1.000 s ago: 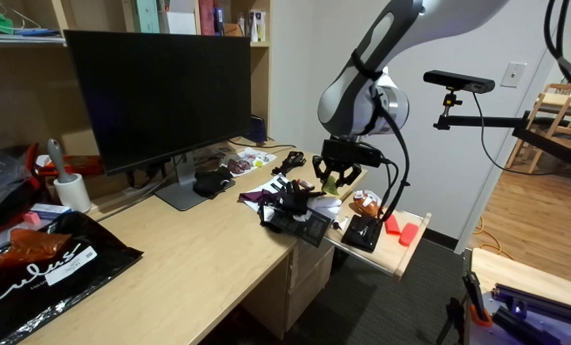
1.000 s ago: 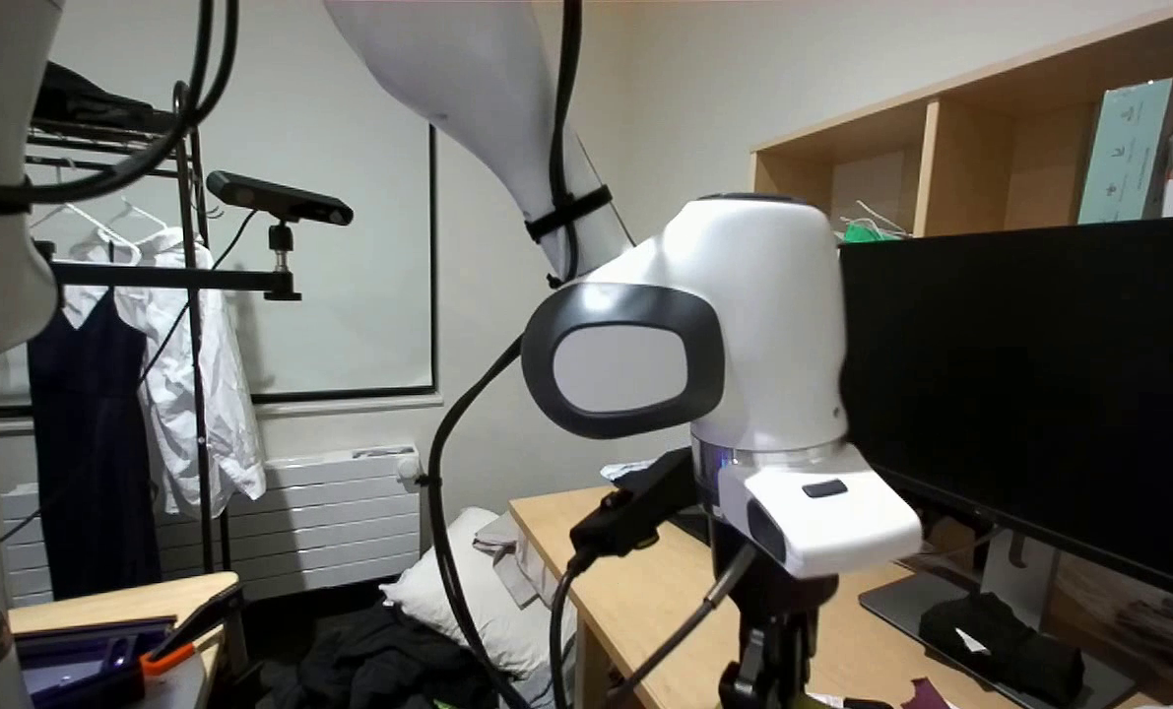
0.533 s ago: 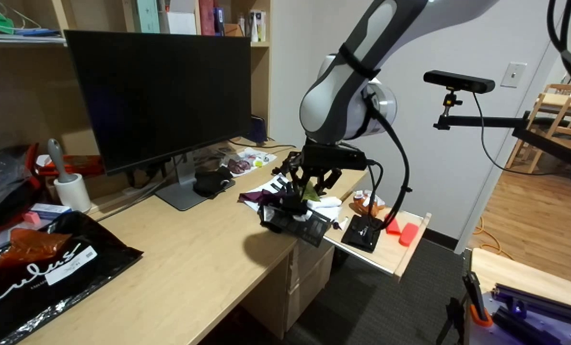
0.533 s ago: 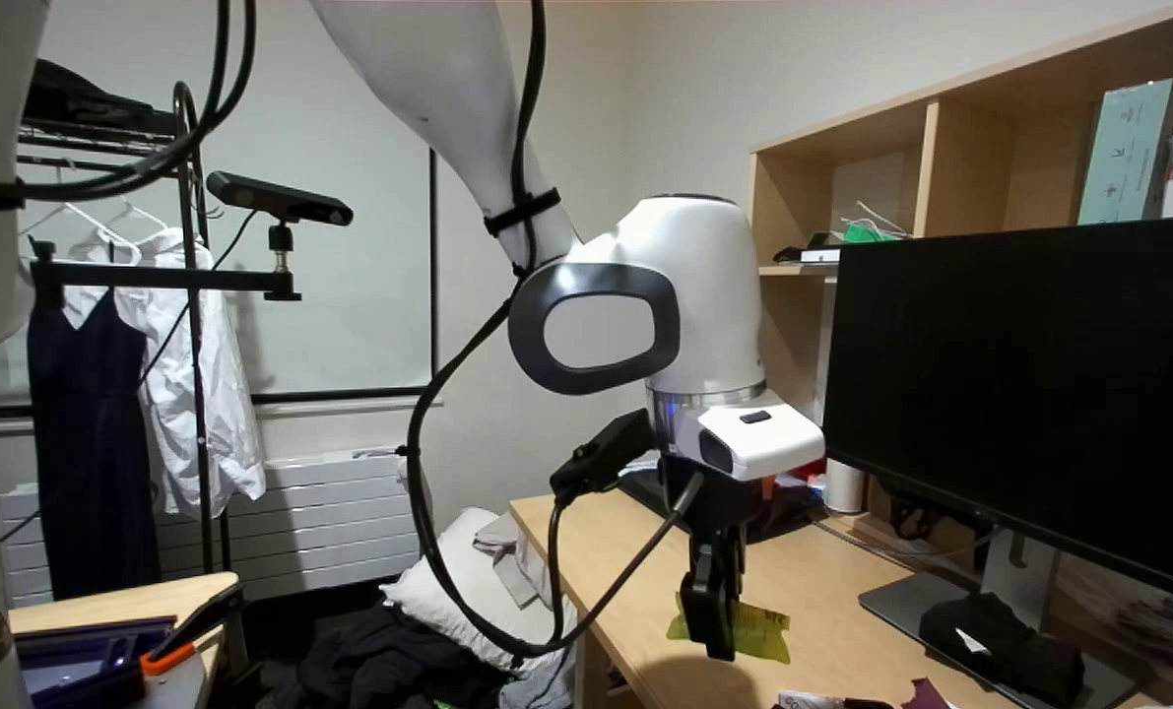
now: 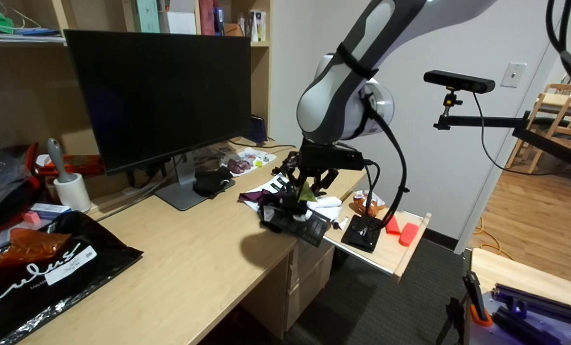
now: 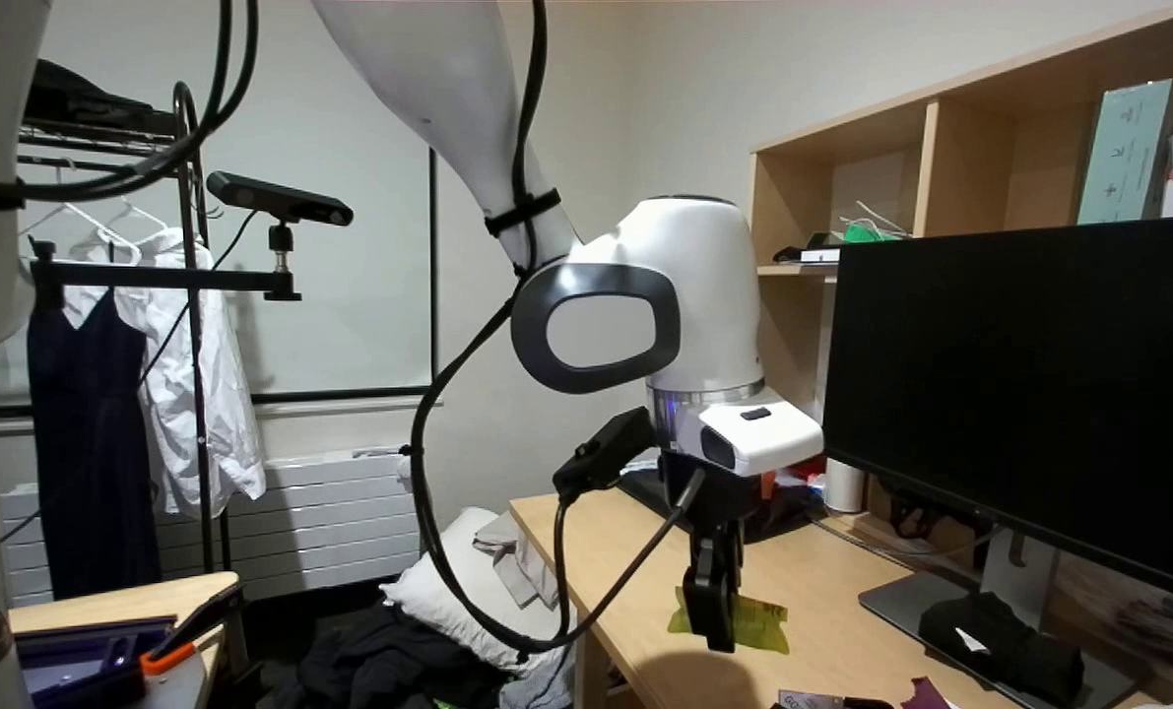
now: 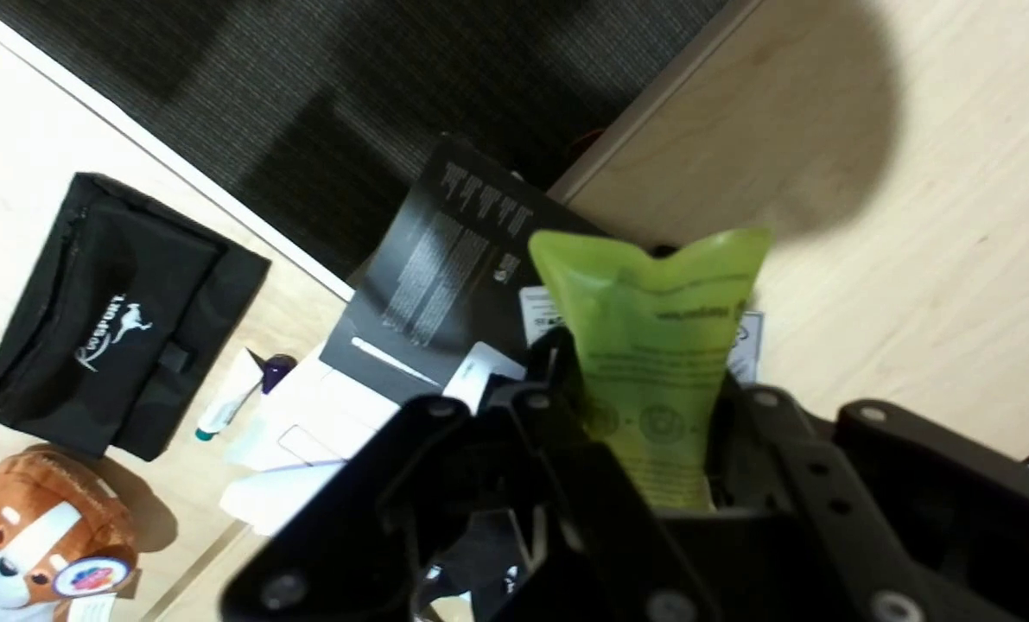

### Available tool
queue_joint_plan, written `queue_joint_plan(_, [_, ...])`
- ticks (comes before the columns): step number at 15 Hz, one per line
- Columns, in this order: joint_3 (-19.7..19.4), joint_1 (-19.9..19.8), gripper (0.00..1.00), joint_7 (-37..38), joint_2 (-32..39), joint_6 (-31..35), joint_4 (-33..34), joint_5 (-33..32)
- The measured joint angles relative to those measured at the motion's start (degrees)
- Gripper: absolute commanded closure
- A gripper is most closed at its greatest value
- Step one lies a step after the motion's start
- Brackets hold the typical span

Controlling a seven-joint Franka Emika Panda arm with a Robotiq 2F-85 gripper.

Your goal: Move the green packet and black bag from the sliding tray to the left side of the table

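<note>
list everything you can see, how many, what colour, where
table: 1, pale wood, in all views
monitor: 1, black, on the table
shelf: 1, pale wood, behind the monitor
sliding tray: 1, pale wood, extending from the table
black bag: 1, black, on the sliding tray
plush toy: 1, brown and white, on the sliding tray
red items: 2, red, on the sliding tray
Lulus bag: 1, black, on the table
lint roller: 1, white and grey, on the table
clutter: several, mixed colours, on the table
dress: 1, navy, hanging in background
shirt: 1, white, beside the dress
green packet: 1, green, in the gripper
gripper: 1, black, above the table
arm: 1, white and grey, above the gripper
</note>
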Motion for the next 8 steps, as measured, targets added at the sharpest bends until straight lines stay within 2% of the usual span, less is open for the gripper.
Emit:
queue_joint_plan(3, [3.21, 2.51, 0.87, -0.57, 0.81, 1.59, 2.09, -1.06])
queue_joint_plan(8, [8.57, 10.29, 0.9, -0.51, 4.18, 3.41, 7.08, -2.18])
